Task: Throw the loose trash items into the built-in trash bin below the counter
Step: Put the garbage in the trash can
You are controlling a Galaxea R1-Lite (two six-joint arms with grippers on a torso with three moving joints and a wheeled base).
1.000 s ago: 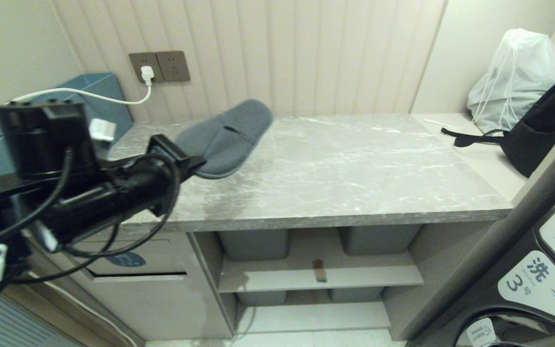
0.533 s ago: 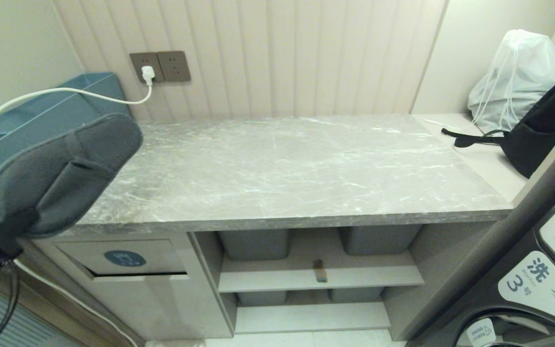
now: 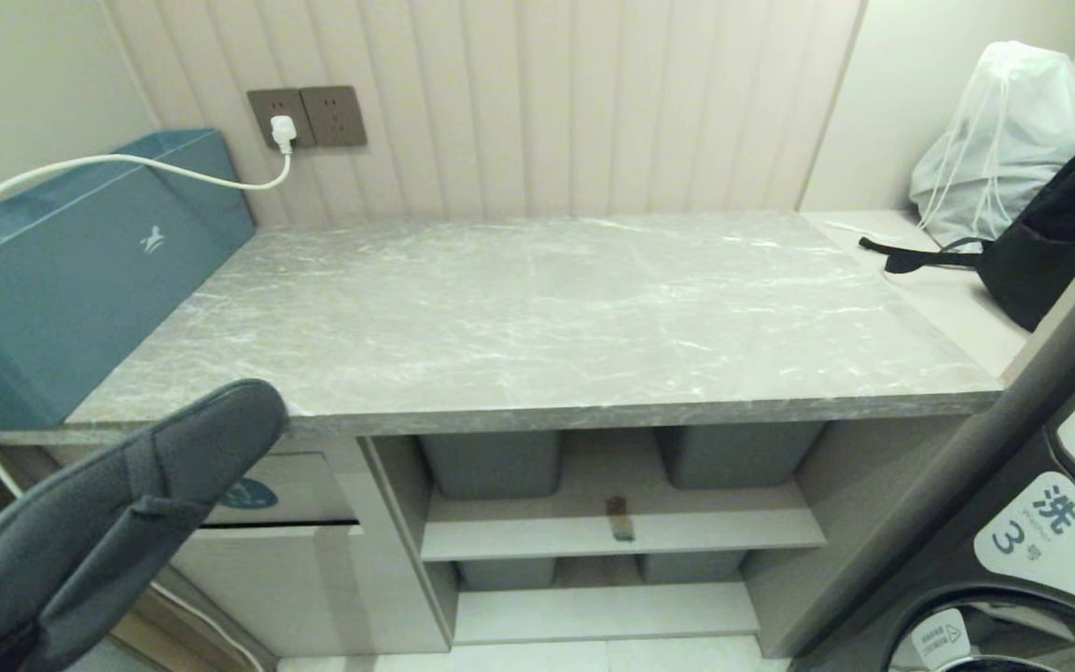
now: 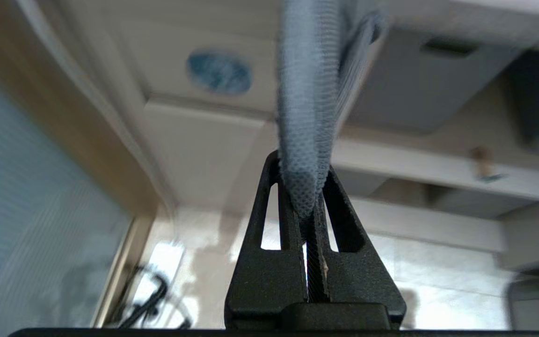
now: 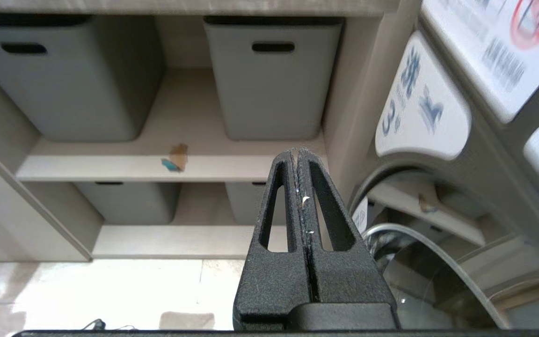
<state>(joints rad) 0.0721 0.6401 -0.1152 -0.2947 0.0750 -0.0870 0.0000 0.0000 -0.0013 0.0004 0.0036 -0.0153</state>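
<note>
Carrying the slipper (image 3: pixel 108 523) pinched by one edge in the left gripper (image 4: pixel 310 206), fingers clamped tight on the fabric, it hangs in front of the trash bin flap (image 3: pixel 290 485) below the bench (image 3: pixel 537 317); lead toe-first into the flap, pushing squarely, releasing only once inside; right gripper (image 5: pixel 296 159) idles closed, empty
</note>
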